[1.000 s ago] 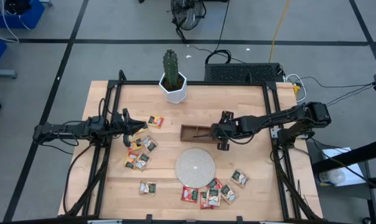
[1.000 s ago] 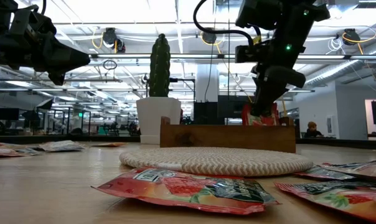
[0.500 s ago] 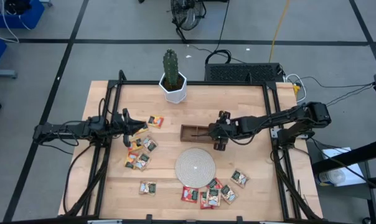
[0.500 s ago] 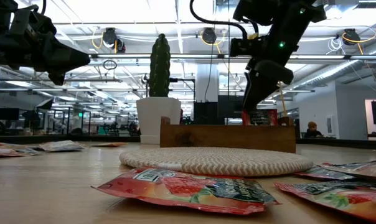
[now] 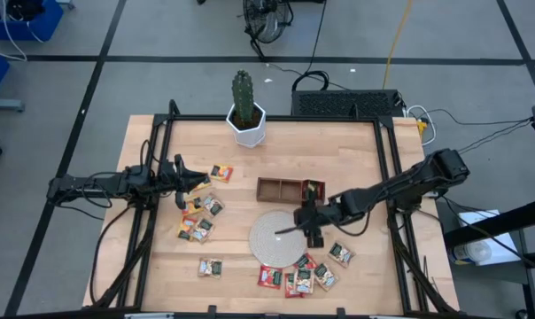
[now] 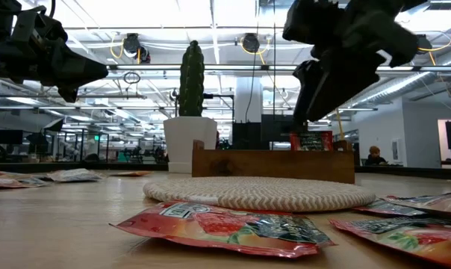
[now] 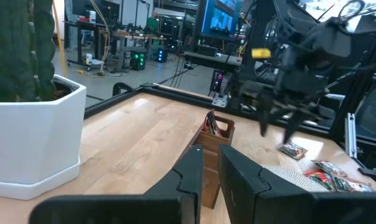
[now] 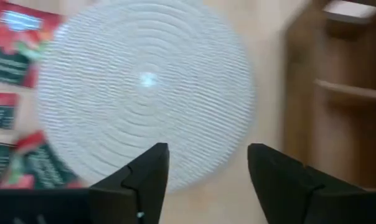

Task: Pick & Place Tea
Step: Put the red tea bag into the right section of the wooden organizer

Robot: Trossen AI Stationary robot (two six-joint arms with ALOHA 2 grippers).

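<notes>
Brown three-compartment wooden tray (image 5: 290, 189) is my landmark. High view: one red tea-bag sachet (image 5: 313, 188) stands in its end compartment nearest the right arm; the other two compartments look bare, so I judge the job barely begun. Left to move: a cluster of red and green sachets (image 5: 298, 276) past the round pale woven disc (image 5: 277, 237), on the disc's side away from the tray, and a scatter of orange-yellow sachets (image 5: 199, 215) beside the tray's other end, near my left gripper (image 5: 191, 180). My right gripper (image 5: 308, 227) hovers over the disc's edge, between tray and red cluster, jaws apart, nothing in them. Bare wooden tabletop (image 5: 338, 146) lies open behind the tray; the white hexagonal pot with green cactus (image 5: 246, 112) stands well apart from it.

Low view: tray wall (image 6: 273, 164) rises behind the disc (image 6: 259, 193); the sachet's red top (image 6: 310, 140) shows above the wall. Right gripper (image 6: 331, 81) hangs above the tray line, clear of it. Red sachets (image 6: 224, 227) lie flat in front.

Left wrist view: left fingers (image 7: 194, 177) sit close together with only a slit between, empty; tray (image 7: 214, 132) ahead, open wood between.

Right wrist view: my fingers (image 8: 150, 169) spread, disc (image 8: 144, 90) below, tray compartments (image 8: 337, 93) to one side, red sachets (image 8: 14, 43) at the far rim. Nothing blocks the reach to them.
</notes>
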